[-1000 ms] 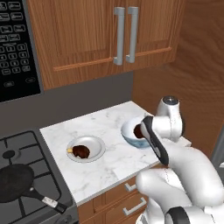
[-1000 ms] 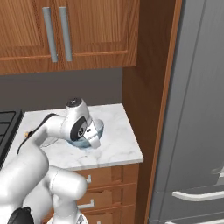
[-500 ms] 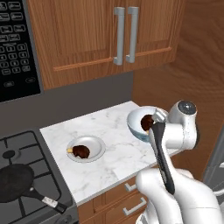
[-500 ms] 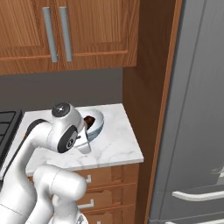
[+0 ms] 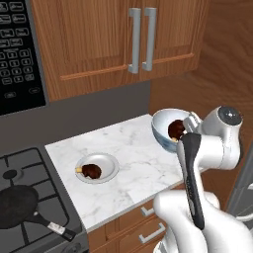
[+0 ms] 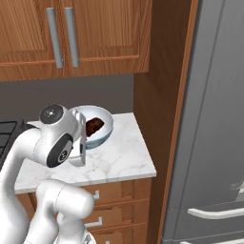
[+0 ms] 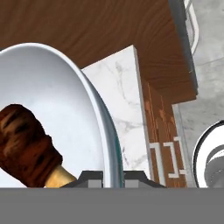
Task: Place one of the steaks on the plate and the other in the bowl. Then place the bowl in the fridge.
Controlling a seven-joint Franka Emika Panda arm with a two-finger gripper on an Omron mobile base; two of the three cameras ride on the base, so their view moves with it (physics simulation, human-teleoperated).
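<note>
The pale blue-white bowl hangs tilted above the right end of the counter, with one steak lying inside it. My gripper is shut on the bowl's right rim. In the hand view the rim of the bowl runs between the two fingertips of the gripper, and the steak lies low in it. From the right I see the bowl, its steak and the gripper. The other steak rests on the white plate. The grey fridge stands to the right, door closed.
A wooden side panel separates the marble counter from the fridge. A stove with a black frying pan sits at the left, a microwave above it. Wooden wall cabinets hang over the counter.
The bowl has come up off the counter in the gripper's grip and tipped onto a slant. The arm has swung its elbow around to the right.
</note>
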